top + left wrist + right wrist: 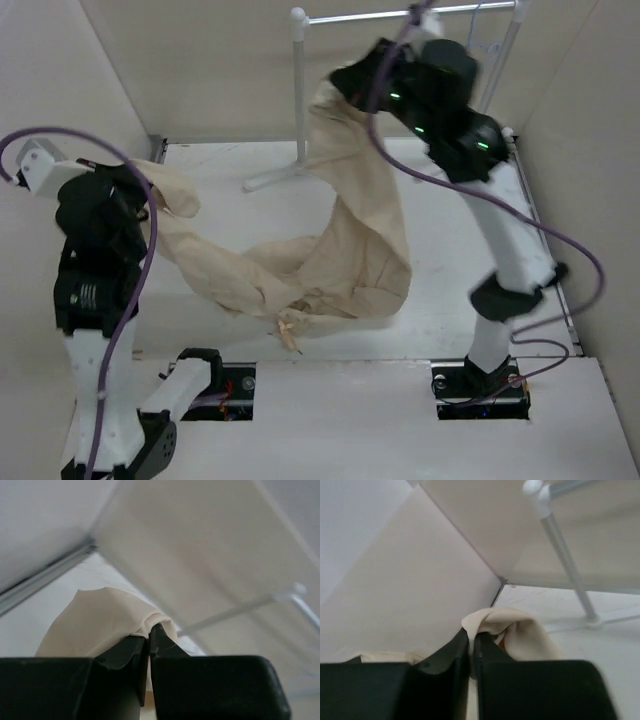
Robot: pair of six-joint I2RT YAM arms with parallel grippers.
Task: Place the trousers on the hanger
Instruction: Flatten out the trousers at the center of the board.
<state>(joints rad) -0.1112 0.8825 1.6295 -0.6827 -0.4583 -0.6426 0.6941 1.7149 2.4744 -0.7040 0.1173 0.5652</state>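
Beige trousers (350, 250) pinched at both ends: left gripper (149, 637) by the left edge, right gripper (471, 641) seemingly near the far edge.

trousers (340, 255) are plain beige all over. left gripper (149, 639) and right gripper (471, 641) are both black. rail (560, 545) just past the right gripper is white, cables (148, 255) purple, table (450, 200) white too.
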